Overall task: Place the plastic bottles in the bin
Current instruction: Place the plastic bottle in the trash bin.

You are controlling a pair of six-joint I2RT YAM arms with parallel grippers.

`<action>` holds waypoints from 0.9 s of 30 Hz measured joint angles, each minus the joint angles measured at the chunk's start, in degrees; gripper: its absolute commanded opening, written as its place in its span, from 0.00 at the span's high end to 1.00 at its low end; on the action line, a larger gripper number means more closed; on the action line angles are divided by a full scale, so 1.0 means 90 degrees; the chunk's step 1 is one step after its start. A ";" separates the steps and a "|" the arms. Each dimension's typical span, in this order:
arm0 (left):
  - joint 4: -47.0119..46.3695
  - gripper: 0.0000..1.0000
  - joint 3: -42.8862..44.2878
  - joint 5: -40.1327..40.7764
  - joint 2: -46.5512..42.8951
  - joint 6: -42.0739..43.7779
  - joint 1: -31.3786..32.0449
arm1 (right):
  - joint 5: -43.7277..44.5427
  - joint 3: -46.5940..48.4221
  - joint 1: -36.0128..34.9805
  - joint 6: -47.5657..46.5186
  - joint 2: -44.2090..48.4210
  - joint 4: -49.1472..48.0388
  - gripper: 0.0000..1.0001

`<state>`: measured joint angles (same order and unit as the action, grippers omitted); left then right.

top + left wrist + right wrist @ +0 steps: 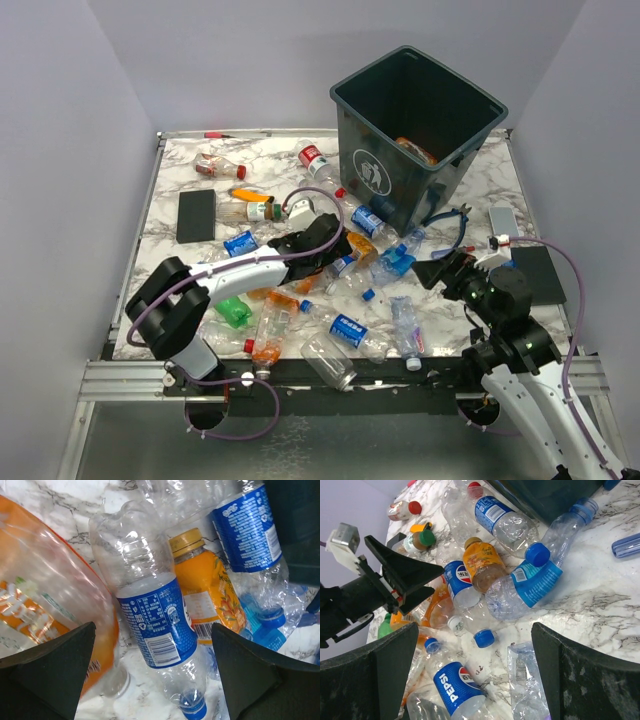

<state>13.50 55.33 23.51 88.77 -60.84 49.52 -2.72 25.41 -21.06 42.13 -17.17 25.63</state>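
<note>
left gripper (pixel 154 629) hovered open over a blue-labelled bottle (pixel 150 612). right gripper (pixel 475 630) stood open, empty, near the bin (pixel 352 140).

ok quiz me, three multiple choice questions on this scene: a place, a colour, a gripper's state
1. Where does the bin stand in the top view? A far right B near left C centre
2. What colour is the cap of the orange juice bottle in the left wrist view? A green B yellow C red
3. How is the left gripper? A shut on a bottle B shut, empty C open, holding nothing
Answers: 1 A, it stands at the far right corner. 2 B, the cap is yellow. 3 C, its fingers stand wide apart, clamping nothing.
</note>
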 measured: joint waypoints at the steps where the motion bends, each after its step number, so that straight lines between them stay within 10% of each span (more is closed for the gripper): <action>1: -0.0007 0.01 0.0002 0.0000 0.0097 -0.0226 0.0000 | 0.0000 0.0000 0.0000 0.0007 0.0005 0.0024 0.02; 11: -0.0090 0.17 0.0406 0.0114 0.0719 -0.1129 0.0000 | 0.0000 0.0000 0.0000 0.0061 0.0061 0.0117 0.02; 27: 0.0430 0.09 0.0219 0.0510 0.0374 -0.0993 -0.0192 | 0.0002 0.0000 0.0000 0.0058 0.0090 0.0121 0.02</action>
<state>17.37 57.30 28.10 92.14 -69.78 47.79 -2.70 25.41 -21.06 42.65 -16.36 26.72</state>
